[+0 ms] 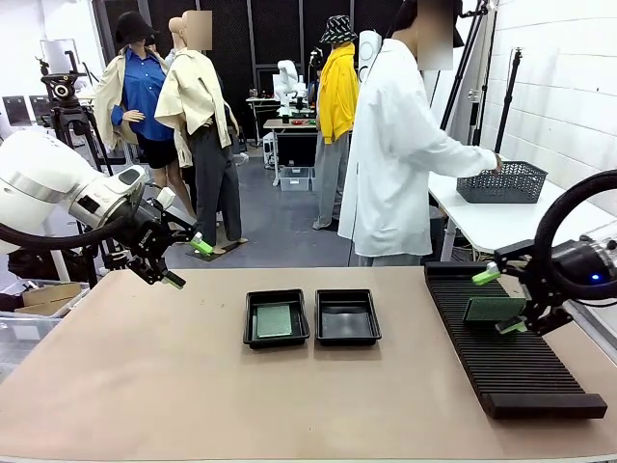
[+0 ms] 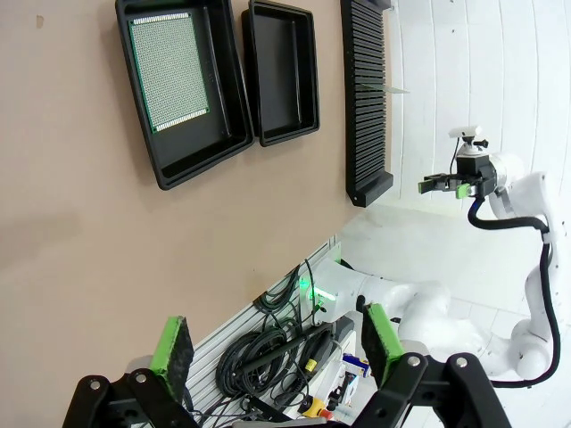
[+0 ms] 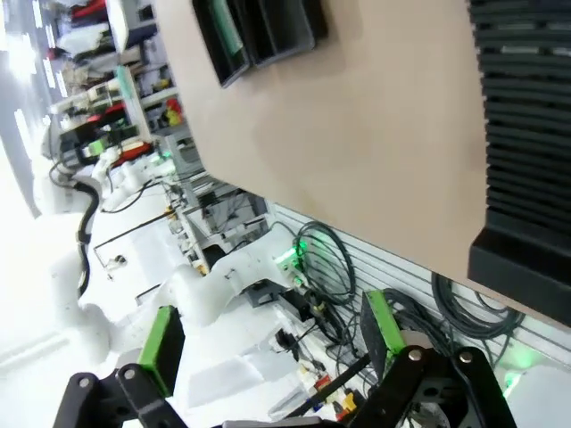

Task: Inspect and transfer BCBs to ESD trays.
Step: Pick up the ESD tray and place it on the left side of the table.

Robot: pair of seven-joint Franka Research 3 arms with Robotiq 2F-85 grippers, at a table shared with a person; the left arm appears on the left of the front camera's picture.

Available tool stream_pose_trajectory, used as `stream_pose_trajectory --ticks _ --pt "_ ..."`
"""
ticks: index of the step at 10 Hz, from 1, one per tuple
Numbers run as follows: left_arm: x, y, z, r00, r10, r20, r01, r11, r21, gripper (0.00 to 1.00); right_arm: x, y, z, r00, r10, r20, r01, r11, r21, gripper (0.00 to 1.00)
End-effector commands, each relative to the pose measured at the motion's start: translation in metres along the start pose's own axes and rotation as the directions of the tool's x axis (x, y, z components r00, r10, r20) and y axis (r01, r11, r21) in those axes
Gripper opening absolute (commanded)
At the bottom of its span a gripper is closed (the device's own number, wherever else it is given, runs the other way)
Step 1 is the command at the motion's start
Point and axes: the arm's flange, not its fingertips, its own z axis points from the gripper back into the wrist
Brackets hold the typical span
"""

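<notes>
Tan table (image 1: 116,386) out front, with a person (image 1: 395,145) in a white coat past its far edge, one hand on a grey mesh basket (image 1: 501,183) on a side table behind.

Two black ESD trays sit side by side mid-table. The left tray (image 1: 276,294) has a BCB (image 1: 275,321) lying flat on its floor. The right tray (image 1: 347,323) shows a bare glossy floor.

From the front that BCB is just a green patch. The left wrist view gives the good look at it (image 2: 169,71): face up, dotted hole grid, long axis along the tray's long side. That means it runs from the table's near edge toward the far edge, parallel to the ribbed rack (image 1: 511,371) by the right edge.

A second BCB (image 1: 492,311) stands on edge in a rack slot, broad face toward the near edge. In the left wrist view it's only a thin sliver (image 2: 397,89) poking out of the rack (image 2: 364,89).

The left gripper (image 1: 188,262) hovers above the far-left corner, jaws spread wide and empty — its pads (image 2: 171,352) frame cables and table edge.

The right gripper (image 1: 499,301) hangs over the rack's right side, also wide apart and holding nothing. From the front the standing board looks framed by its fingers, but the left wrist view puts that gripper (image 2: 446,185) well clear of the rack. Its own camera (image 3: 272,343) shows only clutter between the pads.
</notes>
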Motion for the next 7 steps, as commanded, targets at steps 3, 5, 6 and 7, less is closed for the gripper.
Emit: stream_pose_trajectory --ticks 3,5,6,7 --pt "0.0 -0.001 -0.001 1.0 -0.008 0.014 0.008 1.0 0.001 1.0 0.034 -0.017 0.058 0.988 0.122 -0.093 -0.108 0.984 0.142 1.0" --pt "0.0 0.0 0.0 1.0 0.0 0.0 0.0 1.0 0.0 1.0 0.051 -0.025 0.07 0.977 0.166 -0.132 -0.141 0.973 0.184 1.0" --pt "0.002 -0.004 -0.007 1.0 0.022 0.019 -0.023 0.999 0.047 1.0 0.059 -0.03 0.072 0.972 0.187 -0.142 -0.156 0.966 0.206 1.0" --pt "0.004 -0.01 -0.015 0.995 0.05 0.086 -0.059 0.993 0.101 1.0 0.064 -0.037 0.071 0.966 0.212 -0.151 -0.173 0.956 0.235 1.0"
